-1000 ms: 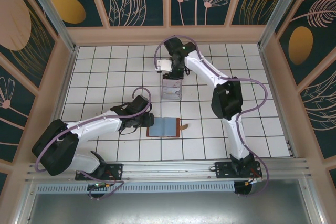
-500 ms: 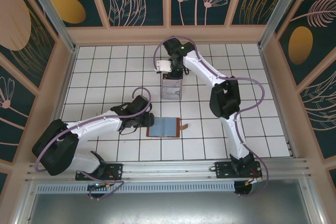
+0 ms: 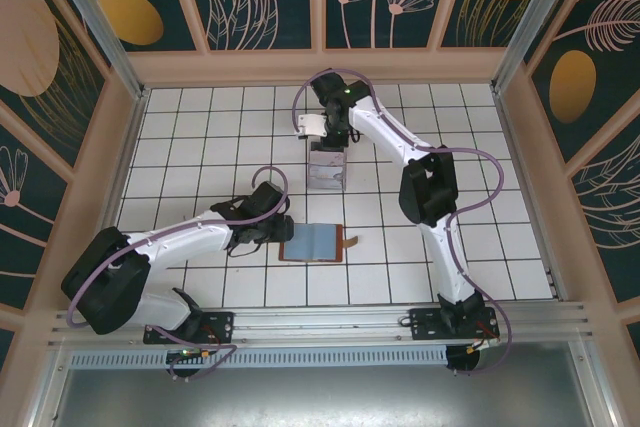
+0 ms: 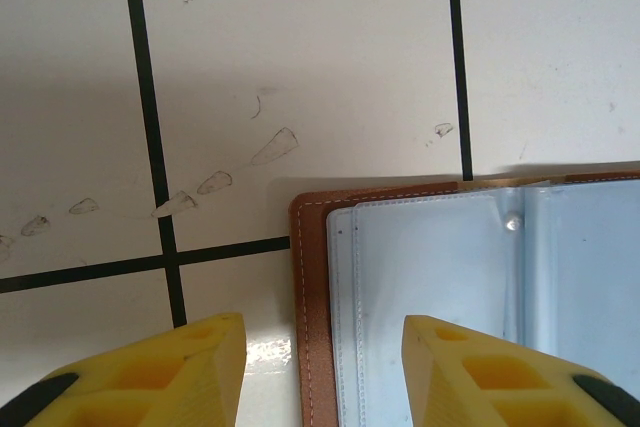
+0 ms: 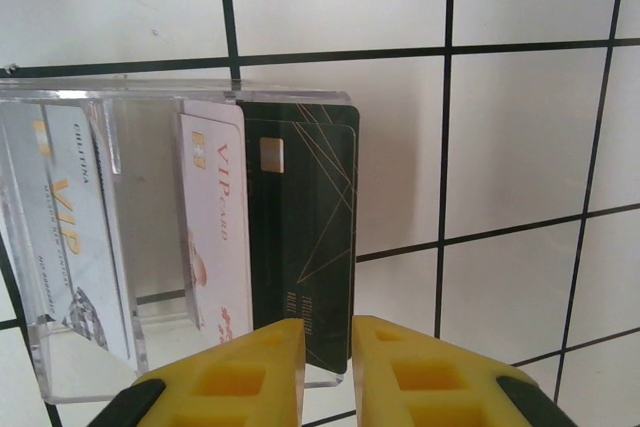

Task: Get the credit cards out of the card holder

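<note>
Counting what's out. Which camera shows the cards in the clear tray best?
Right wrist: the cards sit close up in the clear tray, two pale VIP ones and a dark one. From top external the tray is a small grey blur, cards indistinct. Left wrist faces the card holder.

Brown card holder lies open (blue-grey inside up), credit cards well apart.

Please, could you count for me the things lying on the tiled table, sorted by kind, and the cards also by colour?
Pale VIP cards: 2
Dark card: 1
Clear tray: 1
Card holder: 1
Total: 5
</note>
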